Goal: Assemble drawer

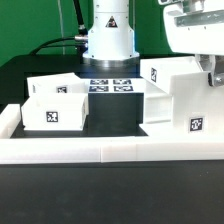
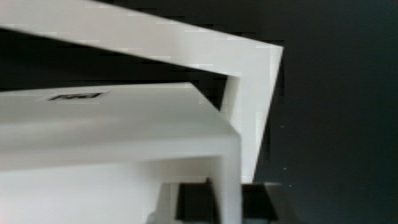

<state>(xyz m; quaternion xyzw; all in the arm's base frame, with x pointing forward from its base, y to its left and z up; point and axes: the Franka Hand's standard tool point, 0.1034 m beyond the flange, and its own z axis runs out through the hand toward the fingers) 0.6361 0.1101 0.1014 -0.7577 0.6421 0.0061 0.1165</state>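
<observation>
The large white drawer housing (image 1: 186, 96) stands at the exterior view's right, with tags on its front and side. My gripper (image 1: 210, 74) reaches down onto its far right top edge. In the wrist view the gripper (image 2: 226, 206) has a dark finger on each side of a thin white wall of the housing (image 2: 235, 120), with the jaws closed against it. A shallow white tray (image 1: 54, 104) with a tag on its front lies at the exterior view's left. There is also a second smaller white piece (image 1: 157, 106); I cannot tell whether it is inserted in the housing.
The marker board (image 1: 110, 86) lies flat in front of the robot base (image 1: 108, 40). A low white wall of blocks (image 1: 100, 150) runs along the front, with a side block (image 1: 8, 118) at the left. The table is black.
</observation>
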